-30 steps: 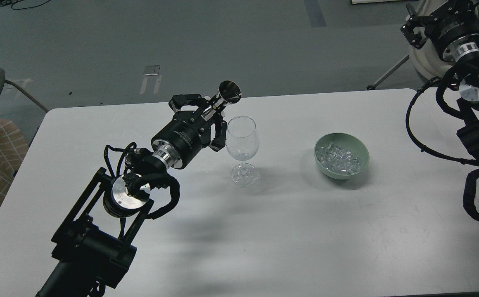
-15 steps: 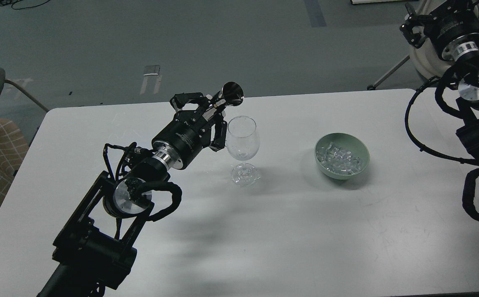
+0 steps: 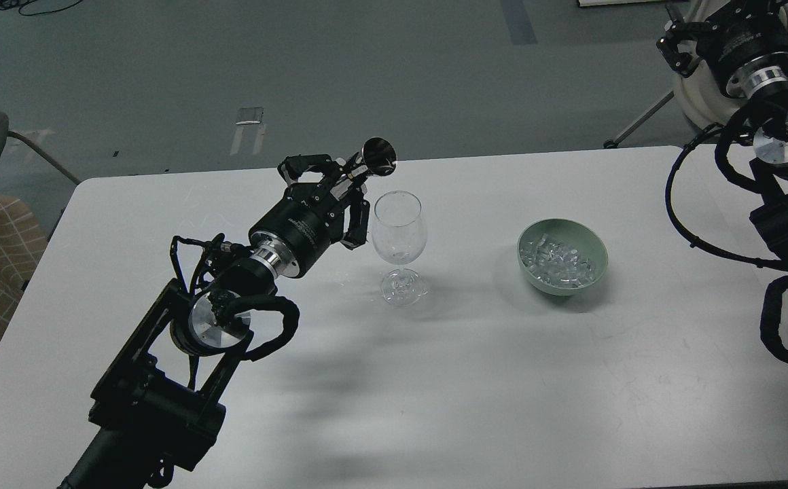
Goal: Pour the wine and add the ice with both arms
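The ice (image 3: pixel 560 262), a heap of small clear chunks, lies in a pale green bowl (image 3: pixel 596 244) on the white table (image 3: pixel 475 380), right of centre. To its left, apart from the bowl, a clear stemmed glass (image 3: pixel 399 243) stands upright; whether any wine lies in its bottom cannot be told from this view.

Just beside the glass on its left is the left gripper (image 3: pixel 345 187), its fingers pinched around the narrow waist of a small metal jigger (image 3: pixel 372 156). The jigger is tilted, its shiny open cone facing up and to the right, and it sits above and just left of the glass rim without touching it. The ice is well apart from this gripper, with the glass standing between them. The left arm (image 3: pixel 217 305) runs from the lower left edge up to the gripper, with a silver joint cap and looped black cable along it.

The right gripper (image 3: pixel 681 42) is high in the top right corner, beyond the table's far edge and well apart from the bowl; it is seen small and dark, so I cannot tell how its fingers stand. The right arm (image 3: pixel 784 190) hangs down the right edge with its cables
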